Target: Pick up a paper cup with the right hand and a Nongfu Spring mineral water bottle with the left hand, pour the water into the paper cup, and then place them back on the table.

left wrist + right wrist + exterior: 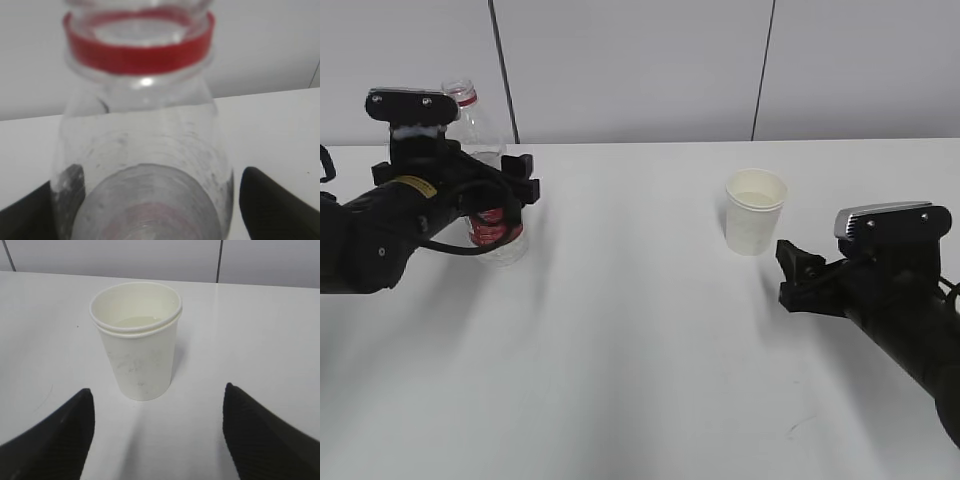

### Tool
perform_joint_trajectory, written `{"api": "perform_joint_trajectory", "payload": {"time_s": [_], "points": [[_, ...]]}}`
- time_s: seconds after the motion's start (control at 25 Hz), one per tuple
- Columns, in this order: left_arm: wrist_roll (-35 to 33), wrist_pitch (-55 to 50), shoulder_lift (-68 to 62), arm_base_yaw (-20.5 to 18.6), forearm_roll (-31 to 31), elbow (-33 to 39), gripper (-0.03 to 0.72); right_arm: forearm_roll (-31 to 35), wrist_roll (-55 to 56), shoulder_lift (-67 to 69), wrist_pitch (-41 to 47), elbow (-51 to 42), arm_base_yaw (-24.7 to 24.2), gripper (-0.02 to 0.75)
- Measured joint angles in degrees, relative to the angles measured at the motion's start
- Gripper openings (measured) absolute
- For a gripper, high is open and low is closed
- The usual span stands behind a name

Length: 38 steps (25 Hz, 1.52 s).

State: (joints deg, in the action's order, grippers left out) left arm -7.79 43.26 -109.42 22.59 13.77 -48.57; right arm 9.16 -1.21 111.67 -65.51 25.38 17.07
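The Nongfu Spring mineral water bottle [480, 130] stands upright and capless on the table [640, 340] at the far left. It fills the left wrist view [145, 150], red neck ring on top. My left gripper [515, 190] is open around its body, with a small gap at the right finger [270, 210]. The paper cup [755, 212] stands on the table right of centre with a little water [135, 321] in it. My right gripper [792, 275] is open and empty, just short of the cup [137, 355], jaws wide apart in the right wrist view [157, 430].
A pale panelled wall [640, 70] runs along the table's far edge. Bare white tabletop lies between the bottle and the cup and in front of both arms.
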Motion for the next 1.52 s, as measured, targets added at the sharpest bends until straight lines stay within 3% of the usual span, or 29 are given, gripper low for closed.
{"api": "perform_joint_trajectory", "payload": {"time_s": [0.36,1.12,1.32,1.52], "points": [[-7.42,-6.2,5.77,0.0,6.97,0.16,0.568,0.0,0.0,-5.94,-0.08,-2.13,0.0,0.587],[-7.97,-19.64,18.89,0.0,8.52,0.23,0.568,0.1,0.0,-19.79,8.77,-2.26,0.09,0.587],[-9.78,-23.17,23.48,0.0,9.02,0.24,0.568,1.05,0.0,-24.21,14.01,-2.26,0.09,0.587],[-14.8,-30.16,28.72,0.0,10.47,0.24,0.568,1.45,-1.23,-28.35,25.56,0.68,0.09,0.587]]}}
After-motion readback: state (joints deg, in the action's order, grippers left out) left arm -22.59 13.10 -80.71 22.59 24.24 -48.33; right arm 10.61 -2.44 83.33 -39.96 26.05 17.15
